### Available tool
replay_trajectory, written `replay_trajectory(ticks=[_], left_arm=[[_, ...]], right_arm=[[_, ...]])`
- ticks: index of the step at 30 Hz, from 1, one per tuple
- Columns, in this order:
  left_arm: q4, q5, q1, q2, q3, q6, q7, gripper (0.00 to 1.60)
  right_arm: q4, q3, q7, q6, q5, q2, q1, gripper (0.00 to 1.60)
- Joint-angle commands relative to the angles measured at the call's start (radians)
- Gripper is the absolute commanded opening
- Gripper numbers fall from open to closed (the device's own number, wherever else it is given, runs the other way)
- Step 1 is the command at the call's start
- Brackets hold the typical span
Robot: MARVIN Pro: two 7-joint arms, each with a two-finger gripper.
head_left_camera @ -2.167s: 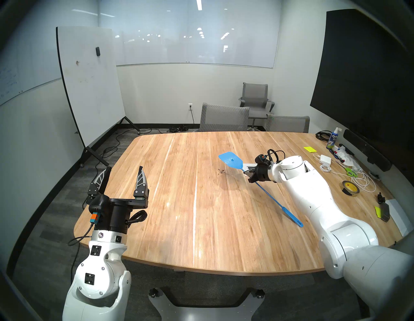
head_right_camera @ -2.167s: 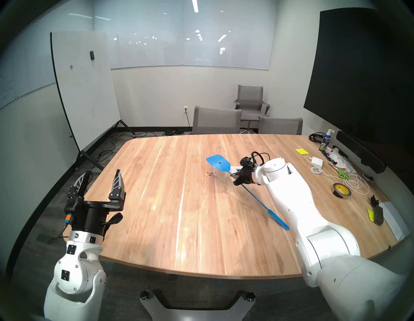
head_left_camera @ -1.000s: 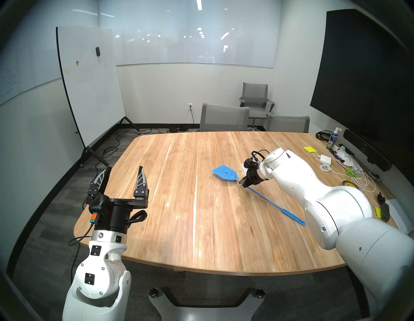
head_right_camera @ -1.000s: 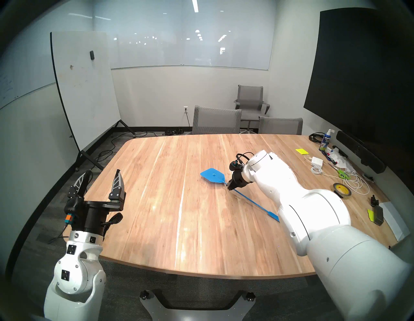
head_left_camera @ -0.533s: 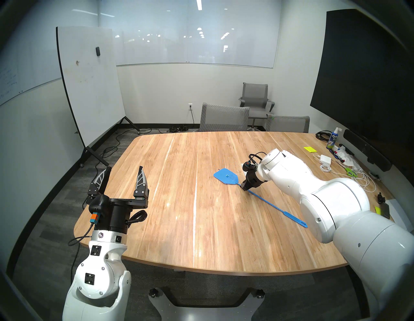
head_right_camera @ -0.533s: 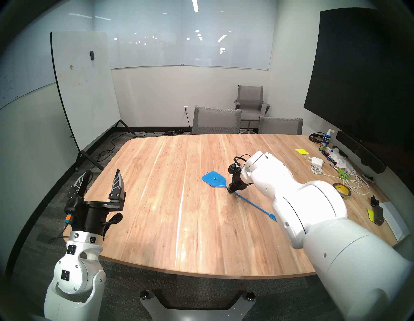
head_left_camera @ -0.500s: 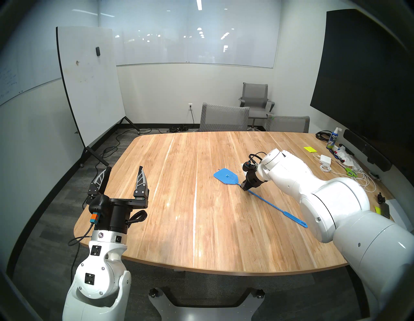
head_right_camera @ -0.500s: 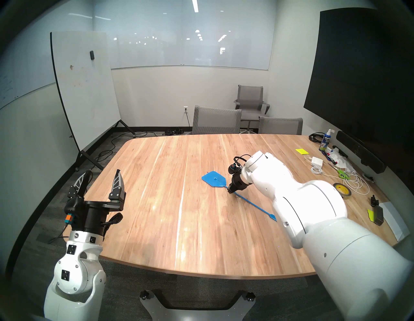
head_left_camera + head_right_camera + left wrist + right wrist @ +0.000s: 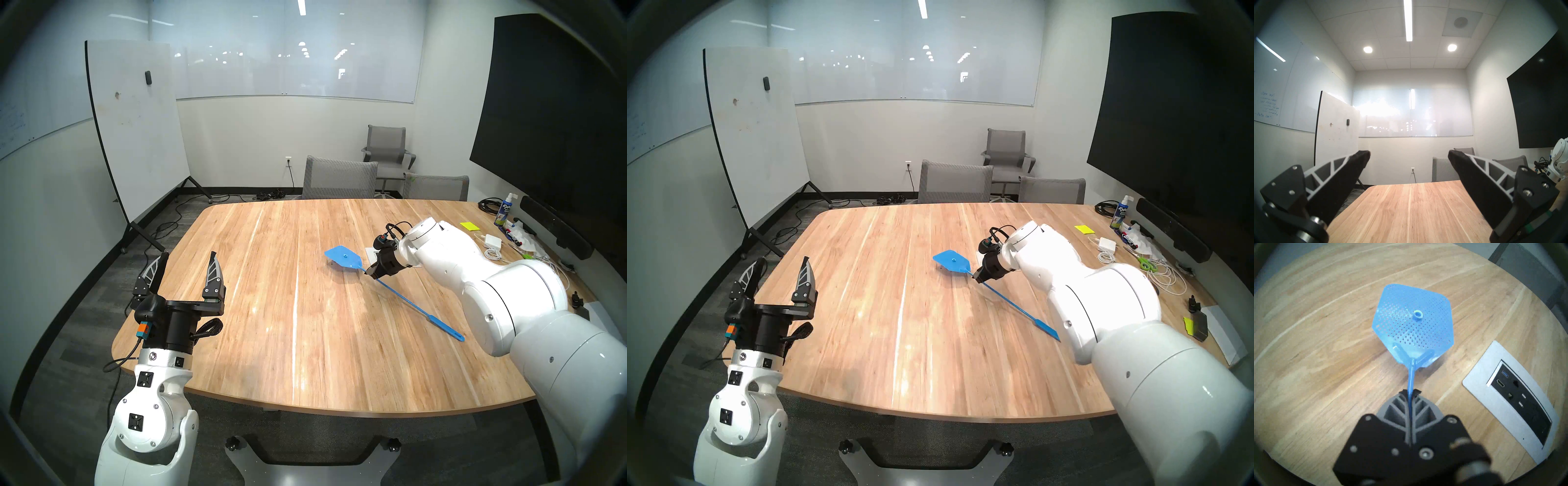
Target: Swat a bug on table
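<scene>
My right gripper (image 9: 371,271) (image 9: 1411,393) is shut on the thin handle of a blue fly swatter (image 9: 343,258), close behind its mesh head (image 9: 1413,324). The head hovers slightly tilted just above the wooden table (image 9: 271,322), casting a shadow. The bug is almost wholly hidden under the head; a few thin dark bits (image 9: 330,262) (image 9: 941,267) peek out at its left edge. The swatter's long handle trails back toward my right forearm. My left gripper (image 9: 189,254) (image 9: 1409,152) stands open and empty over the table's near left corner.
A white-framed outlet panel (image 9: 1474,383) sits in the tabletop just right of the swatter. Along the right side lie a spray bottle (image 9: 505,210), yellow notes (image 9: 469,226), a white charger (image 9: 493,241) and cables. Grey chairs (image 9: 339,176) stand at the far edge, a whiteboard (image 9: 135,129) at left.
The swatter head came down flat on the table over the bug half a second ago. It has since lifted a little as my right wrist rose and drew back. The left arm is still.
</scene>
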Motion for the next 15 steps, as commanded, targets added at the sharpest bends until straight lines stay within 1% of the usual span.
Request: replay_trajectory(ticks=[1,6,15], left_arm=[[-0.023,0.001,-0.001,0.001,0.001,-0.004,-0.001,1.60],[-0.023,0.001,0.000,0.001,0.001,-0.004,-0.001,1.60],[-0.022,0.001,-0.001,0.001,0.001,-0.004,-0.001,1.60]], right_arm=[[-0.014,0.029,0.018,-0.032,0.023,0.035,0.070,0.00],[0.000,0.039,-0.003,-0.044,0.021,0.027,0.070,0.00],[0.013,0.027,-0.082,-0.025,-0.002,-0.029,0.065,0.00]])
